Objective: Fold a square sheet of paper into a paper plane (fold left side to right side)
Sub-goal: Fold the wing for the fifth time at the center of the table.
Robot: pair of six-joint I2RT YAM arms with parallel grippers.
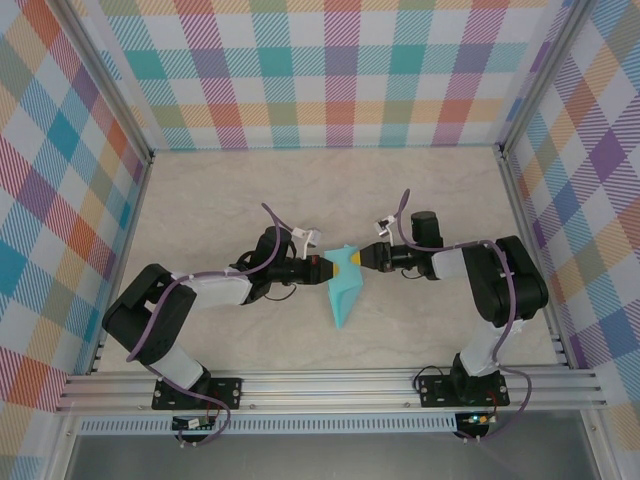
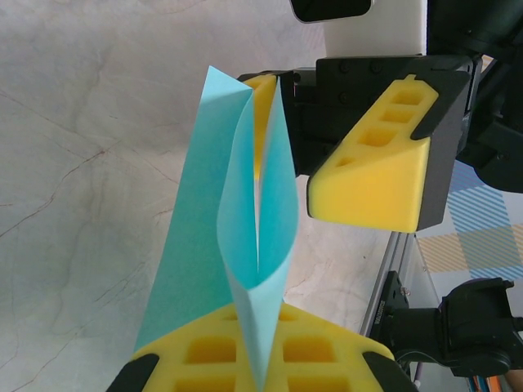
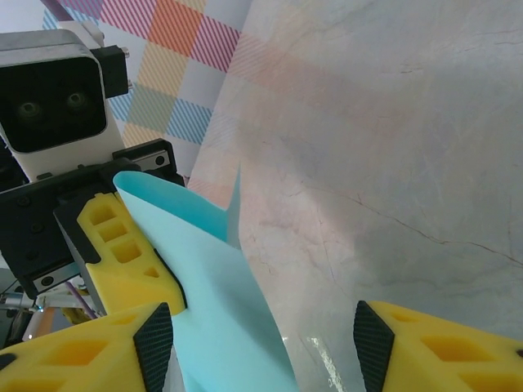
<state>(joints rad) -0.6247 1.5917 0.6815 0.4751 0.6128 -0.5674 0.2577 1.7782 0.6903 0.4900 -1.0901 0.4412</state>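
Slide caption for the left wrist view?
The left gripper pinches the folded turquoise paper while the open right gripper straddles its far edge.

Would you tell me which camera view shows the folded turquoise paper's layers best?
The left wrist view: the folded turquoise paper stands edge-on, its layers bowing apart above the left gripper's fingers. The top external view shows it as a small pointed shape; the right wrist view shows one face.

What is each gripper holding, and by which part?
The left gripper pinches the folded paper by the left side of its wide end. The right gripper is open around that end, gripping nothing.
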